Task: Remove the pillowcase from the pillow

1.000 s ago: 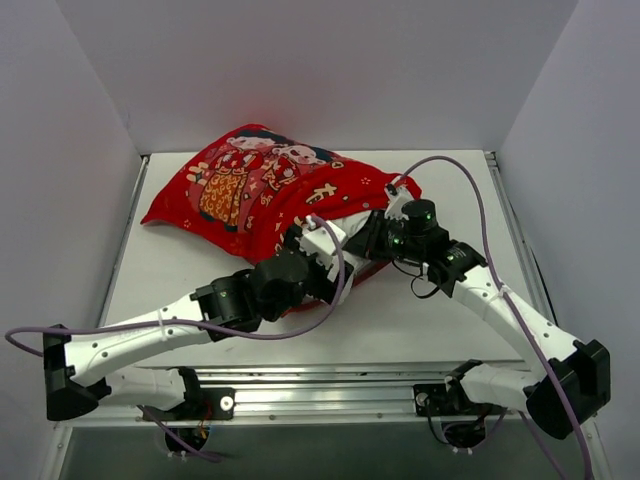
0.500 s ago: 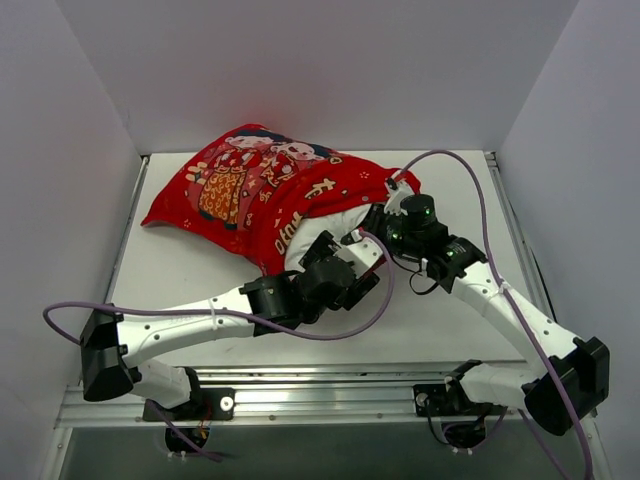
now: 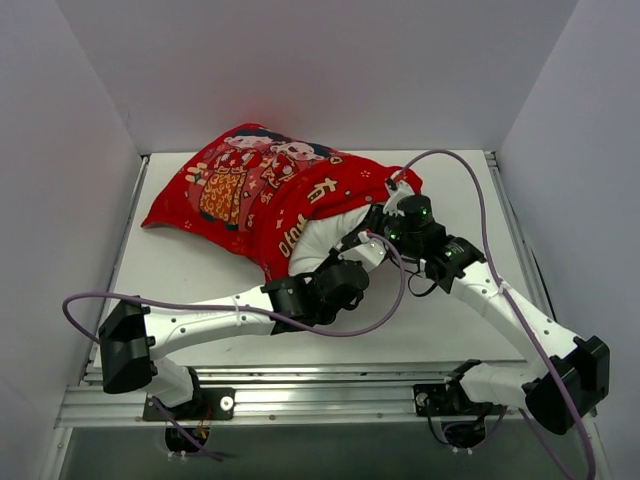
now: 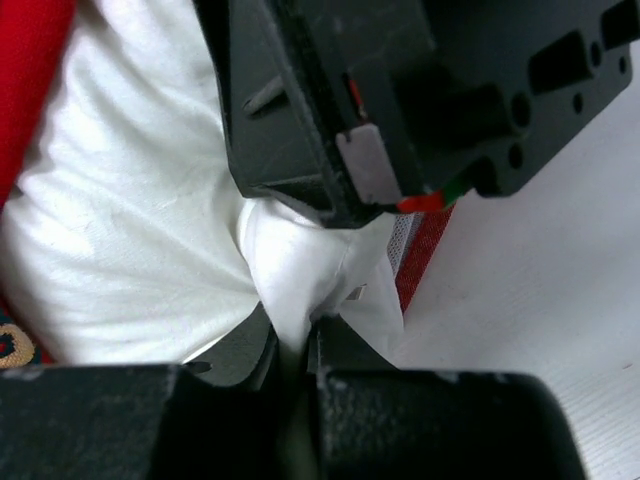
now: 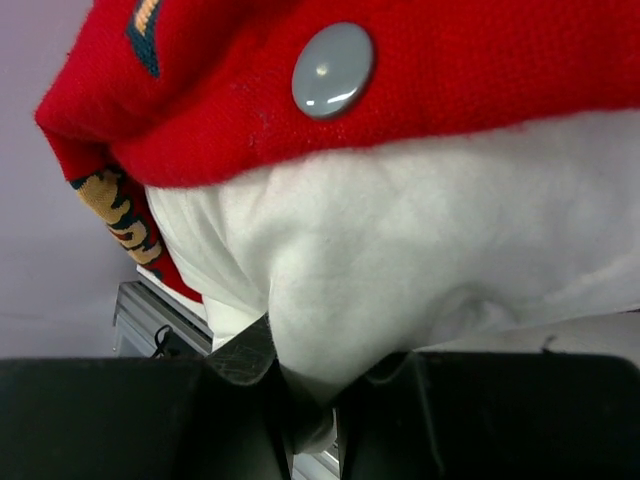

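Found the pillowcase (image 3: 240,190) spread over the far half of the table (image 3: 180,270), closed end far left, open mouth turned near right. Noted the pillow (image 3: 322,232) bulging white out of that mouth, the rest covered by red cloth.

Placed the left gripper (image 3: 362,246) at the near right edge of the bare pillow, arm reaching in from near left. Checked the left wrist view: both fingers (image 4: 240,355) clamped tight on 1 pinched fold of white pillow cloth, no gap between them. Traced the fold up out of the pincer and leftward into the plump body. Spotted a thin red strip of pillowcase just right of the fold, against the table top. Saw the black body of the other pincer directly over the fold; touching or just clear, cannot tell.

Placed the right gripper (image 3: 385,228) just right of the left 1, tucked under the red lip of the mouth. Checked the right wrist view: fingers (image 5: 240,360) closed on a fold of white cloth hanging below the red edge. Read that cloth as pillow, continuous with the white bulge above the pincer; white lining not ruled out. Logged 1 grey snap button (image 5: 333,70) on the red edge, directly above the pinch.
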Robot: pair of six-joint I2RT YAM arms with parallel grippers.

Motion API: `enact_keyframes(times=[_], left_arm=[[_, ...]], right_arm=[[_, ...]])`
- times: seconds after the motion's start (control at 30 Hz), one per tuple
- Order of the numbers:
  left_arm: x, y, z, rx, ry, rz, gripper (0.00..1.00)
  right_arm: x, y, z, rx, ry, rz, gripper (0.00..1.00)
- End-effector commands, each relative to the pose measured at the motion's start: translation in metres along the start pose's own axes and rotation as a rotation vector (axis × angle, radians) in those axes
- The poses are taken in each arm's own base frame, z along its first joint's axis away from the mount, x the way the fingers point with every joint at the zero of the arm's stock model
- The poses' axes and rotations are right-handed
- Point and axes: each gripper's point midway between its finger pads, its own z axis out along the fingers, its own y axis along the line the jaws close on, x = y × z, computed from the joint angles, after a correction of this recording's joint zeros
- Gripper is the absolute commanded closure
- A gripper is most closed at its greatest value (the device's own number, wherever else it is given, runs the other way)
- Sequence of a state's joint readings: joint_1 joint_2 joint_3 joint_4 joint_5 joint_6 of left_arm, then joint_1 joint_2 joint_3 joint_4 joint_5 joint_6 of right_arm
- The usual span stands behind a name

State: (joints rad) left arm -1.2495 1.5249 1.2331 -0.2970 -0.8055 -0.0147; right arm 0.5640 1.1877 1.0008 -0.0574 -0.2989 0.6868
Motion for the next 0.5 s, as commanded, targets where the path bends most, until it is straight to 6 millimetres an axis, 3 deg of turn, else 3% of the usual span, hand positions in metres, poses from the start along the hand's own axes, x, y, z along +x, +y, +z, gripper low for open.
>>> enact_keyframes(times=[0.0, 0.07, 0.1, 0.13, 0.23, 0.33, 0.47], left_arm=[[-0.033, 0.021, -0.012, -0.035, -0.087, -0.112, 0.98], [-0.03, 0.024, -0.016, -0.036, -0.082, -0.119, 0.98], [-0.028, 0.027, -0.017, -0.04, -0.081, -0.125, 0.98], [-0.024, 0.028, -0.018, -0.046, -0.07, -0.121, 0.98], [-0.017, 0.029, -0.019, -0.052, -0.047, -0.126, 0.98], [-0.018, 0.028, -0.02, -0.041, -0.043, -0.143, 0.98], [-0.023, 0.029, -0.023, -0.033, -0.046, -0.152, 0.98]], right_arm=[[-0.062, 0.061, -0.028, -0.163, -0.217, -0.094, 1.0], [-0.079, 0.052, -0.035, -0.098, -0.267, -0.106, 0.92], [-0.078, 0.042, -0.038, -0.047, -0.254, -0.104, 0.87], [-0.088, 0.041, -0.046, -0.027, -0.285, -0.115, 0.76], [-0.111, 0.007, -0.064, 0.103, -0.34, -0.083, 0.52], [-0.129, -0.031, -0.082, 0.254, -0.393, -0.052, 0.39], [-0.139, -0.063, -0.096, 0.384, -0.422, -0.037, 0.34]])
